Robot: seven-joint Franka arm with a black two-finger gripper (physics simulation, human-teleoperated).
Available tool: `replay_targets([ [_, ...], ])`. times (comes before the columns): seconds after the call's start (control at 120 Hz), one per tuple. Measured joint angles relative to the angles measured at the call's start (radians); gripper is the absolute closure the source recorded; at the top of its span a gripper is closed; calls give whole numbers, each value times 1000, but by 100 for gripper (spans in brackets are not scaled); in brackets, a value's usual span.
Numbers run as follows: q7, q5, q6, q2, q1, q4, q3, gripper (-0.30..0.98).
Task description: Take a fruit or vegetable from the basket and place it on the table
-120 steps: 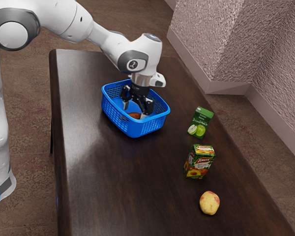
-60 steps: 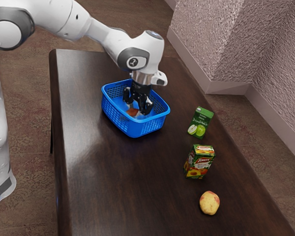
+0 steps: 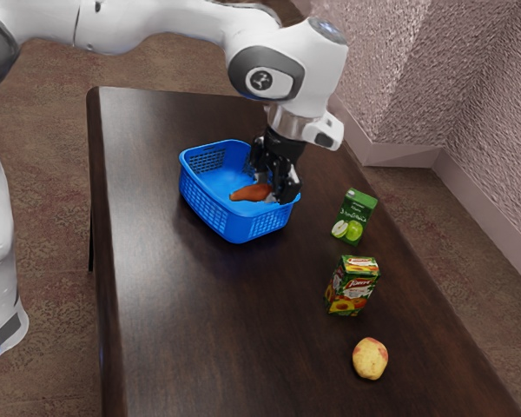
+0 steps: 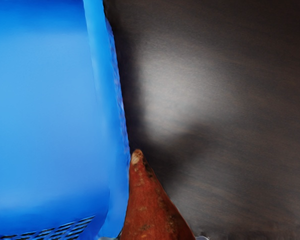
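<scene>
The gripper has its fingers clenched around one end of an orange-brown sweet potato. Part of the sweet potato's body is hidden behind the near finger and black knuckles, so the full shape of the gripped end is hard to make out. The sweet potato appears over the blue basket, near the rim toward the exterior view's right; how high it hangs is hard to judge. The gripper also covers a stretch of that rim. The arm is cut off at the exterior view's upper edge, and its base section partly leaves the exterior view's left edge.

The wrist view shows the pointed end of the sweet potato close up, with a pale, rough tip and dark marks in the reddish skin. The rest is cut off by the picture's edge, with small pale slivers beside it on both sides. The tip is just beside the basket's rim, with dark wood and a broad shadow beyond it.

The exterior view takes in what lies farther off: on the dark wooden table, a green box with apples on it stands outside the basket. A carton with orange fruit printed on it stands near that, and a yellow and red round thing lies near the carton, well apart from the basket.
</scene>
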Motion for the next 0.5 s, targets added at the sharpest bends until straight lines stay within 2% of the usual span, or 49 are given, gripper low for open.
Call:
replay_targets([
  [0.158, -1, -37, 1, 36, -87, -53, -41, 53],
  [0.275, -2, -52, 28, 63, -101, -71, -43, 52],
  [0.383, 0, -60, 43, 66, -98, -68, -44, 25],
  [0.5, 3, -54, 49, 54, -99, -38, -40, 11],
])
